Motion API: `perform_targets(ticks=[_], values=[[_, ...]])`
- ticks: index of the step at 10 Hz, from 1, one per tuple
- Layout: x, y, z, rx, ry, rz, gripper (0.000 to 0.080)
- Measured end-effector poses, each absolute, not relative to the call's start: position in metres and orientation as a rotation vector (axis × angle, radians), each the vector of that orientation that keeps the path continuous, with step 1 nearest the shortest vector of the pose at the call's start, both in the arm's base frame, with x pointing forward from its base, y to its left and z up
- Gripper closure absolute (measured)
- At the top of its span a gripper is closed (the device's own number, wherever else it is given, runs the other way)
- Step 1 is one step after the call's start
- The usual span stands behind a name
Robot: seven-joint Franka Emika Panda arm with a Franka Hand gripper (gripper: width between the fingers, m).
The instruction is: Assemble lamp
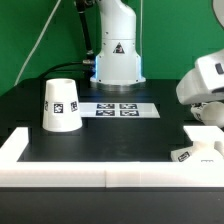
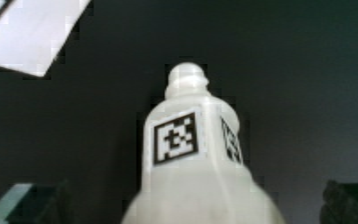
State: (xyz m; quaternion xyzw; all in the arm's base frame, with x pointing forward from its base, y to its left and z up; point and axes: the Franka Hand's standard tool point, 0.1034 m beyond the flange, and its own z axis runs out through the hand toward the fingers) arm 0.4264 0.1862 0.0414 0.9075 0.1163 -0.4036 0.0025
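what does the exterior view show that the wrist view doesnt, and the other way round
Only the exterior view: the shade standing wide end down on the exterior view's left, the marker board, the robot body and the white table rim.
Only the wrist view: the bulb close up, with its narrow tip and tag, and dark fingers spread on either side, not touching it.
Both: the black table and, probably, that same bulb, which the exterior view shows as a small tagged part under the gripper.

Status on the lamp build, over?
Hand open, fingers straddling bulb, not touching it. Shade upright at the exterior view's left, apart from the hand. No obstruction seen around bulb.
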Motion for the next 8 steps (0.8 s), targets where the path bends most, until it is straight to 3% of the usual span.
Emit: perform_targets(ticks=[5, 8], values=[[0.422, 0.186, 0.015, 2.861, 0.356, -1.245, 0.0101], [0.419, 0.185, 0.009, 2.853, 0.349, -1.26, 0.0101]])
